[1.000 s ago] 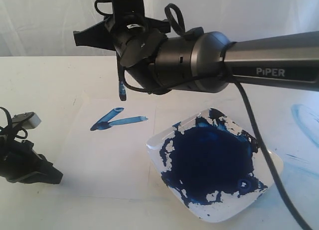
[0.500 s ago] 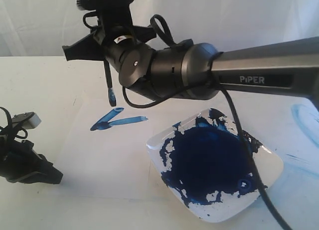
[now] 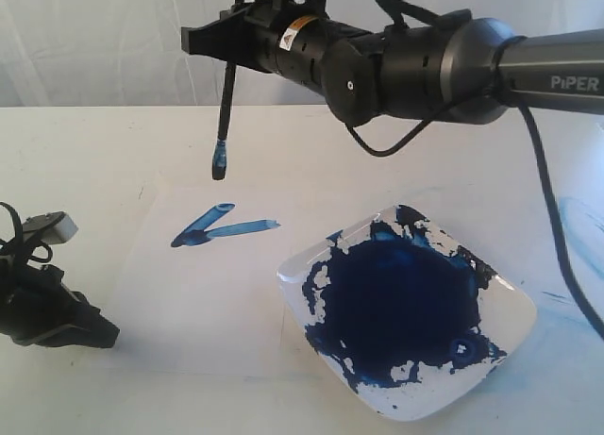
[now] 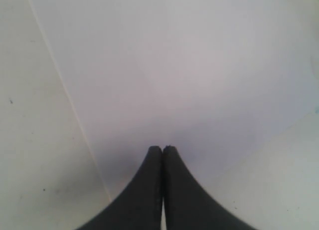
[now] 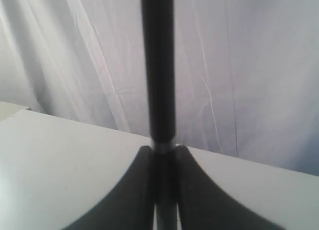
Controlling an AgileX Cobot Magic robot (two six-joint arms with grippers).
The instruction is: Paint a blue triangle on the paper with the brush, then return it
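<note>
Above the paper's (image 3: pixel 208 293) far edge, the right arm (image 3: pixel 557 72) marked "PiPER" holds the brush (image 3: pixel 225 114) near upright, blue tip down, its handle clamped in the right gripper (image 3: pixel 226 50). The blue triangle (image 3: pixel 215 227) points toward the paper's left edge. The left gripper (image 4: pixel 163 149) is closed and empty.

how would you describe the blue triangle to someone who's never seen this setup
Find the white paper lying left of the paint-smeared square plate. Near its far edge, below the hanging brush, is the blue triangle. It is a thin wedge of strokes, darker at its left tip, unlike the faint smear at far right.
</note>
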